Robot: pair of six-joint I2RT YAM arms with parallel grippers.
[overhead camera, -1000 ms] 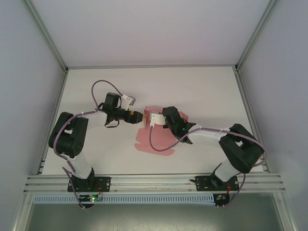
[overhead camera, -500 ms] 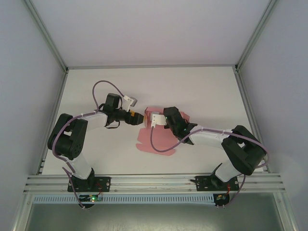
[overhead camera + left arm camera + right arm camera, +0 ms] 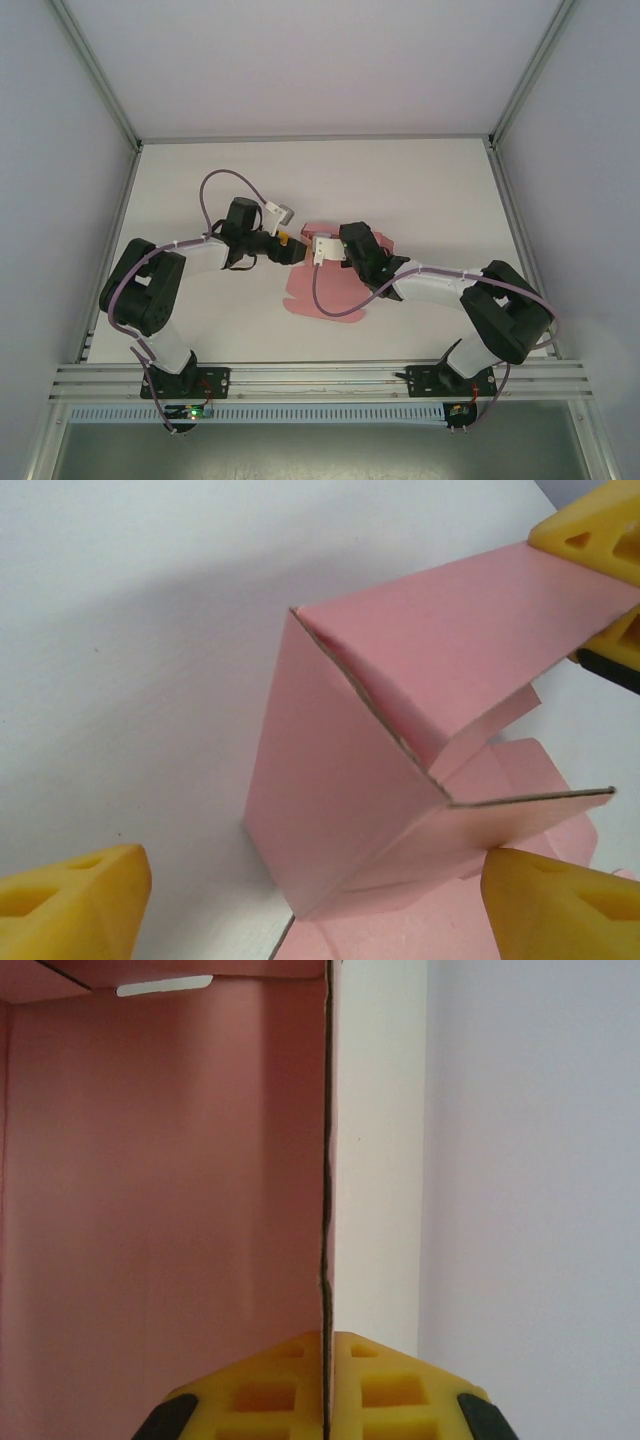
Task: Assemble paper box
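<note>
We pinch a paper box [image 3: 340, 810] wall upright w/ R fingers [image 3: 270, 1395]. L fingers [image 3: 70, 905], spread, flank its corner, prob. to square it.

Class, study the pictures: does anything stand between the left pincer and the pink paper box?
Nothing visible does. The open left pincer is right at the paper box, its fingers either side of a corner; the right pincer, shut on a wall's edge, sits at the far side.

A lab robot cell: aluminium frame [image 3: 320, 375], plain white walls [image 3: 300, 60].

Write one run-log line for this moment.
left end effector: open, at paper box | right end effector: shut on paper box
</note>
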